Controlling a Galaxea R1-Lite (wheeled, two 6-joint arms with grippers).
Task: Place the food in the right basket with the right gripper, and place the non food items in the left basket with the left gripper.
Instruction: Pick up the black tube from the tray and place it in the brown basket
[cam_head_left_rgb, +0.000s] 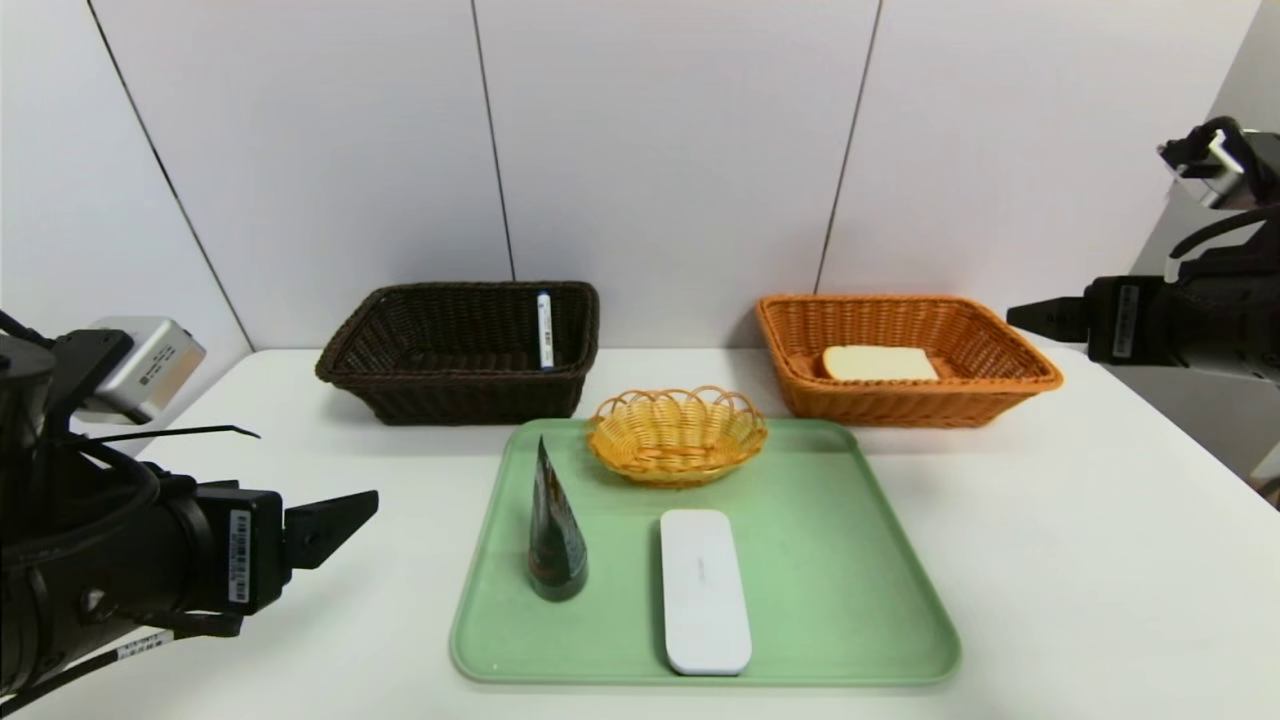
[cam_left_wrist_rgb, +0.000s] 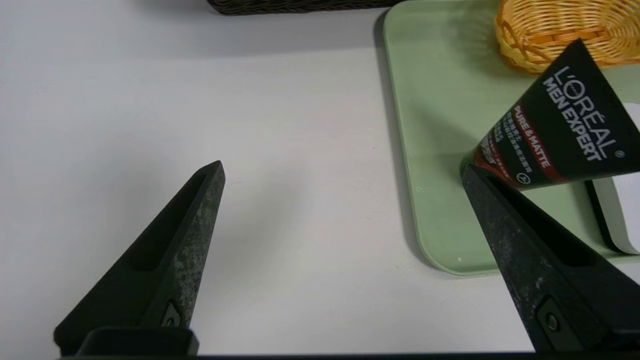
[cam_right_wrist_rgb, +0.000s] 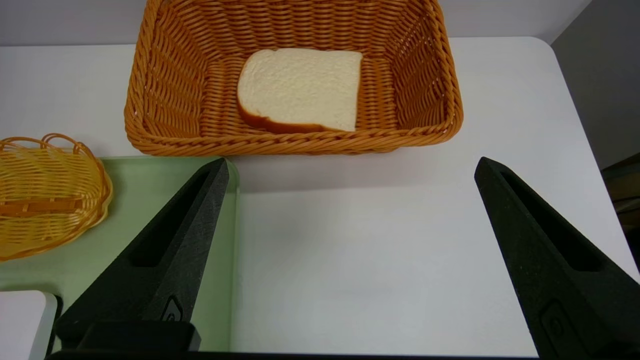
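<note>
Bread slice (cam_right_wrist_rgb: 300, 87) already lies flat in the orange basket (cam_head_left_rgb: 1000, 350), behind the green tray (cam_head_left_rgb: 850, 600) on its right. Marker pen (cam_head_left_rgb: 544, 330) leans inside the dark brown basket (cam_head_left_rgb: 400, 340), behind the tray on its left. Left on the tray: black tube (cam_head_left_rgb: 555, 525) standing cap-down near the tray's left edge, and the flat white case (cam_head_left_rgb: 704, 590) lying just right of it at the tray's front. A small yellow wicker basket (cam_head_left_rgb: 677, 435) sits at the tray's back edge.

Left tool (cam_left_wrist_rgb: 345, 170) hangs wide open, holding nothing, over the bench left of the tray, with the tube closest to it. Right tool (cam_right_wrist_rgb: 350, 165) also gapes fully, holding nothing, over the bench right of the tray, in front of the orange basket.

Handling guess: tube looks light, glossy, squashy and tippy (narrow standing base). Pinch across its lower body near the cap, where it looks firmest. Case looks rigid, smooth and low-lying; likely slippery, so grip across its narrow width at mid-length.
</note>
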